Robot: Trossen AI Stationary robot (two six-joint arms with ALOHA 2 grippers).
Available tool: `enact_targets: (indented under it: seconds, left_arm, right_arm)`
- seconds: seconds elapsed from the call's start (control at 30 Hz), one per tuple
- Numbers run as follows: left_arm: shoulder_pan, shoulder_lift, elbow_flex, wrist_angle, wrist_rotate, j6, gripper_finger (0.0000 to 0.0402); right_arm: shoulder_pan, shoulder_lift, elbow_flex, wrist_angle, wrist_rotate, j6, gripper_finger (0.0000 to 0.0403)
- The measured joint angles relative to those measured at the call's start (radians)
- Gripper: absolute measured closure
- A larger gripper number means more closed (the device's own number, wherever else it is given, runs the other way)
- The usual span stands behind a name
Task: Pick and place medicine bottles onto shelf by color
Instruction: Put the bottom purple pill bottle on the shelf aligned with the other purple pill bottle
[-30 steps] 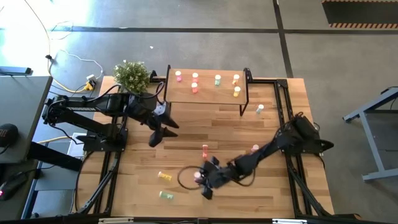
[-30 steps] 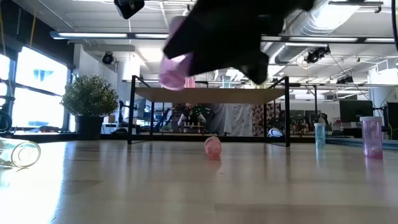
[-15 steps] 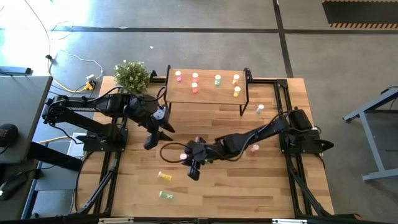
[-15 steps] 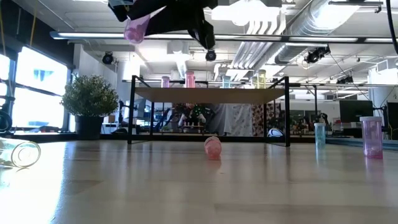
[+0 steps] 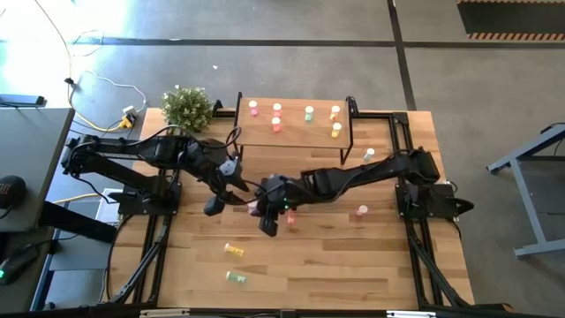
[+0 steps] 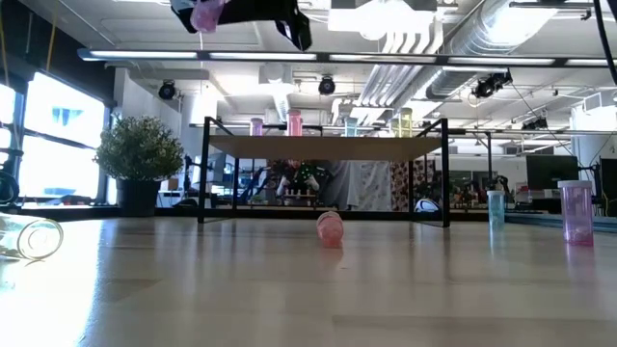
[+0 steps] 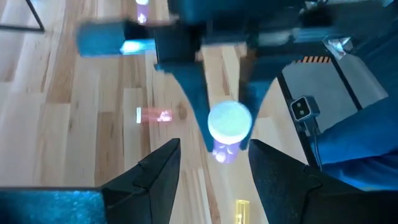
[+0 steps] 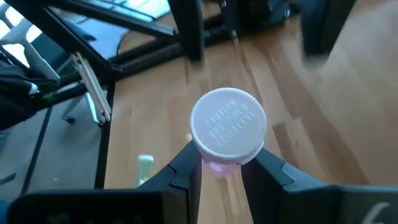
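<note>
We see the right gripper [image 5: 262, 209] clamped on a pink bottle [image 8: 227, 134] above the table's [image 5: 388, 265] middle — long axis across the fingers, white cap up — facing the left gripper [image 5: 227, 187], spread empty.

Embossed "CAUTION ... CHILD RESISTANT" on white bottle cap [image 8: 228, 126], partly legible.

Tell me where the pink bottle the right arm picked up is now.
The pink bottle is in the right gripper, raised over the table's middle, facing the open left gripper.

Bright window glare, blurred blue-tinted wrist views.
</note>
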Motion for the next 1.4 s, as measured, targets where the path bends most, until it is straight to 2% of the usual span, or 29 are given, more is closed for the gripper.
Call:
enact_targets:
  seconds: [0.17, 0.4, 0.83, 1.03, 1.4]
  left_arm:
    - [-0.003, 0.024, 0.000, 0.002, -0.001, -0.003, 0.0220]
    - [-0.003, 0.025, 0.000, 0.001, -0.002, -0.018, 0.0220]
    - [-0.003, 0.025, 0.000, 0.001, -0.002, -0.056, 0.0220]
    - [-0.005, 0.025, 0.000, 0.025, 0.003, -0.049, 0.0220]
    - [-0.005, 0.033, 0.000, 0.061, 0.044, -0.067, 0.0220]
  right_arm:
    - [-0.021, 0.000, 0.052, -0.045, -0.001, -0.052, 0.0320]
    - [-0.034, -0.004, 0.055, -0.063, 0.002, -0.052, 0.0320]
    - [-0.030, -0.008, 0.055, -0.037, -0.014, -0.021, 0.0320]
    - [-0.031, -0.008, 0.055, -0.051, -0.074, 0.022, 0.0320]
    - [-0.032, -0.008, 0.055, -0.068, -0.078, 0.052, 0.0320]
